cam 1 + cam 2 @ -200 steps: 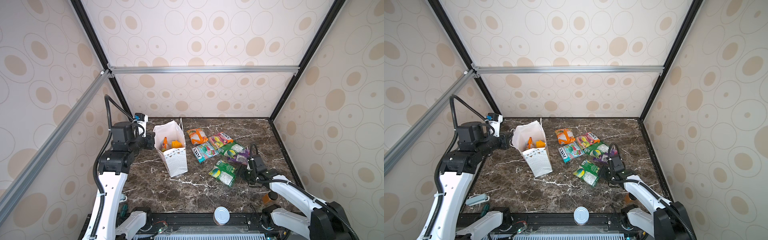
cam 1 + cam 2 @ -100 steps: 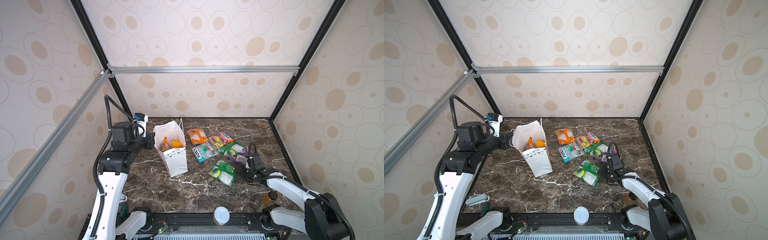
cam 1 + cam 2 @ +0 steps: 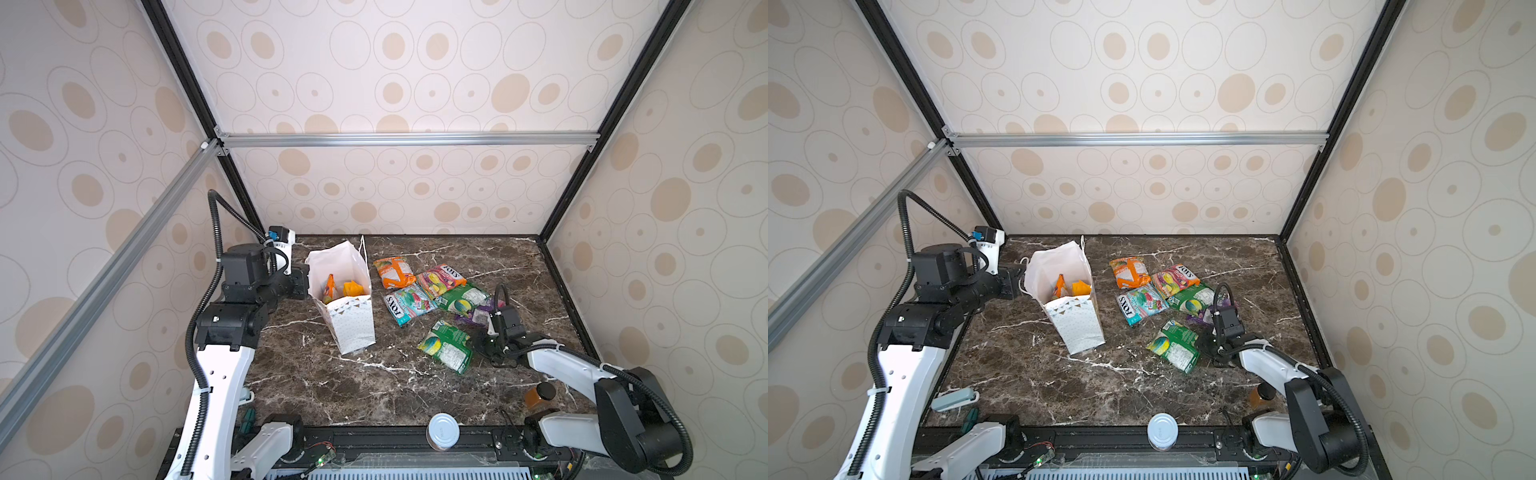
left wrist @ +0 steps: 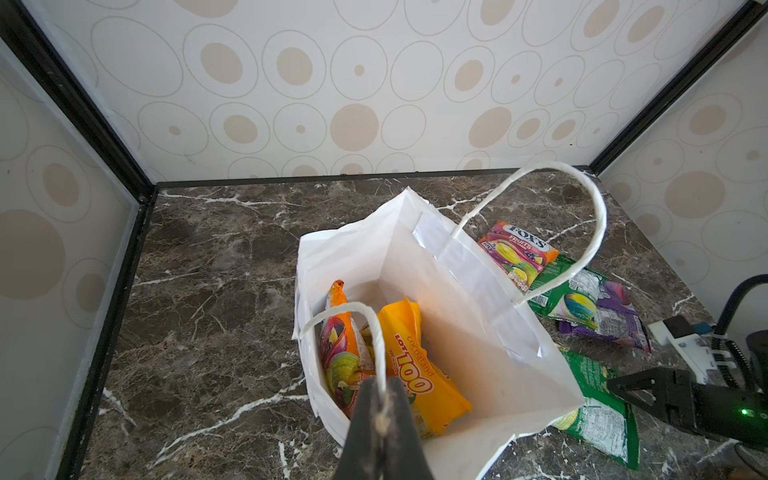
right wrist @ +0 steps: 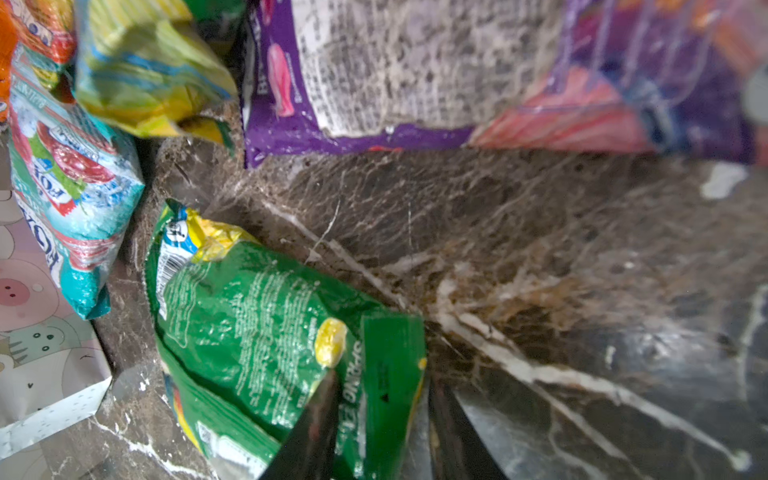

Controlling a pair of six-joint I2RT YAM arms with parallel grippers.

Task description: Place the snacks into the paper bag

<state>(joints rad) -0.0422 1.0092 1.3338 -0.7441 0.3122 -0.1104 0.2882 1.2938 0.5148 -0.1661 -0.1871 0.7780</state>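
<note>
The white paper bag stands open left of centre, with an orange packet and a yellow packet inside. My left gripper is shut on its near cord handle. Several snacks lie to the bag's right: orange, pink FOX'S, teal FOX'S, green and purple. A second green packet lies nearer the front. My right gripper is low on the table, its jaws narrowly open astride that packet's sealed end.
A silver-lidded can stands at the front edge. An amber bottle sits under my right arm. A pale blue-grey tool lies at the front left. Patterned walls and black frame posts enclose the marble table.
My right gripper slid left to the front green packet and its jaws narrowed around the packet's end. The left arm and the bag have stayed still.
</note>
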